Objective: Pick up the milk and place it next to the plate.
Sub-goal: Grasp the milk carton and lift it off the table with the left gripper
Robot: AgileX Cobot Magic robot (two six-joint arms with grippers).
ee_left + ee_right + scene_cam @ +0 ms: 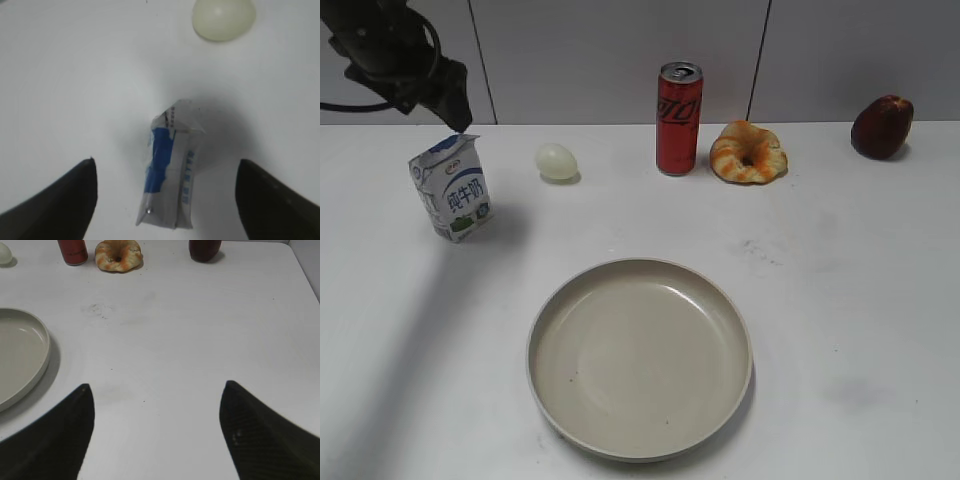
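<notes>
Hovering spread wide above the upright milk, left gripper grasps nothing; plate holds nothing.

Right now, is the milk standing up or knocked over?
Upright. The milk stands on its base on the table, blue top flap uppermost, leaning slightly. The open left gripper hangs above it, not touching.

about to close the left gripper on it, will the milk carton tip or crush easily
The milk is a small, tall, narrow-based carton, so a sideways nudge could probably tip it. Its thin paper walls and folded top flap may dent under a hard squeeze. The left gripper, open around it, looks centred, which should help.
</notes>
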